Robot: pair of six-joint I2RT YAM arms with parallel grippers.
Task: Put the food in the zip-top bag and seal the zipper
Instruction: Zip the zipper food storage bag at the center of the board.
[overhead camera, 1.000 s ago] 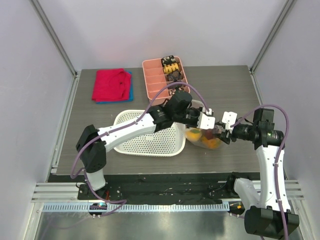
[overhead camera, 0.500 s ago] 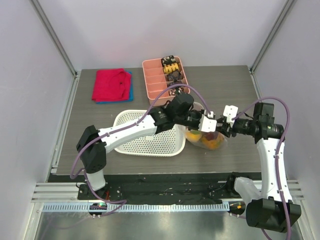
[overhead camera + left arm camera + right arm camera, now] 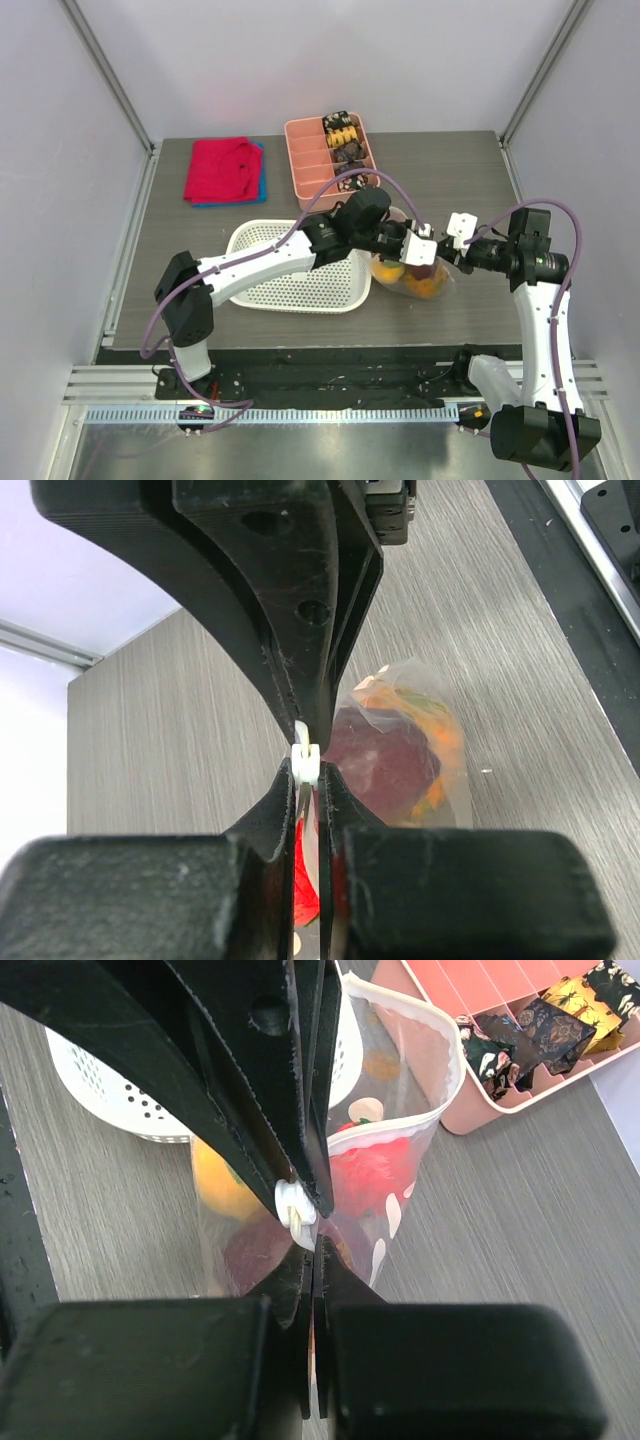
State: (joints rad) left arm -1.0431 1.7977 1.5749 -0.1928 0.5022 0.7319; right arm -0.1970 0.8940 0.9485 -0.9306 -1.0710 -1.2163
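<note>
Nearest to us, the two arms rise from the near edge of the table (image 3: 450,170). The left one stretches across the white basket (image 3: 300,290) toward its right side. Just beside the basket's right rim stands the bag (image 3: 400,285), clear plastic with white dots, resting on the table and not inside the basket.

We see the left gripper (image 3: 308,770) clenched on the upper edge of the bag, its jaws pressed together with the thin film caught between them. The right gripper (image 3: 305,1215) comes in from the side away from the basket and is likewise clamped tight on the bag's film, meeting the left one almost tip to tip above the fruit.

All the fruit we can make out lies inside the bag. The peach (image 3: 215,1185) sits on the basket side, and the dark red apple (image 3: 375,760) is in the middle. The bright red apple (image 3: 365,1175) is higher up, and the pineapple (image 3: 425,288) is at the bag's near right corner. Past the pinched spot, the zipper (image 3: 450,1060) curves round in an open loop, so there the mouth gapes.

Beyond the basket, at its far right, lies a pink tray (image 3: 310,165) with dark and yellow snack pieces (image 3: 345,140) in its right-hand compartments. Beyond the basket's far left corner, well apart, lies a red cloth (image 3: 220,168).
</note>
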